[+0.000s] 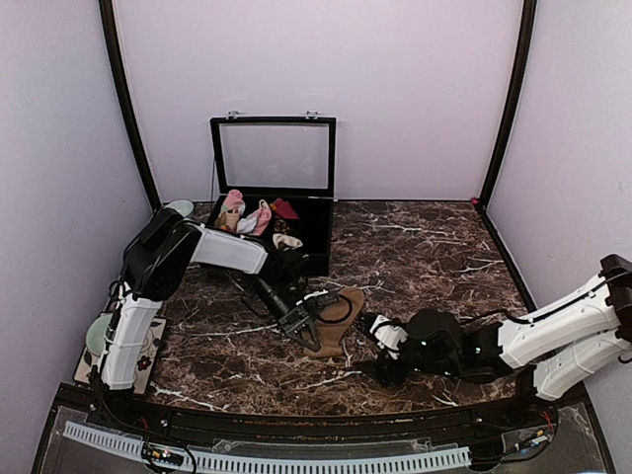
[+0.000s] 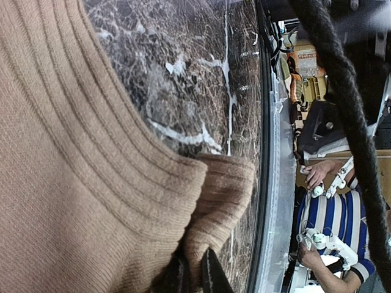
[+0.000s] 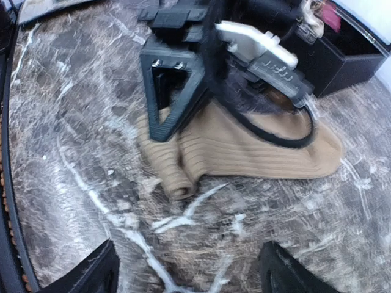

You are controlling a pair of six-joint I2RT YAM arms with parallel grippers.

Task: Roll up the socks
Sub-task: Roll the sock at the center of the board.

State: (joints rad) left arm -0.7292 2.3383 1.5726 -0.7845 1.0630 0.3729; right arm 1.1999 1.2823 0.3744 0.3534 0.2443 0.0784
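Note:
The tan-brown socks [image 1: 344, 314] lie flat on the marble table at its middle, with a ribbed edge curled over at the near end [image 3: 183, 177]. My left gripper [image 1: 312, 334] is down on them and shut on a fold of the tan fabric [image 2: 214, 201]; its dark fingertips [image 2: 211, 278] pinch the fold at the bottom of the left wrist view. My right gripper [image 1: 369, 346] is open and empty just right of the socks, low over the table; its fingertips [image 3: 98, 274] stand wide apart. A cream sock [image 1: 287, 240] lies in the black case.
An open black case [image 1: 318, 259] with a raised clear lid stands at the back, holding pink-and-white [image 1: 233, 209] and dark red [image 1: 284, 207] bundles. Pale green dishes [image 1: 97, 336] and a patterned mat [image 1: 150, 357] sit along the left edge.

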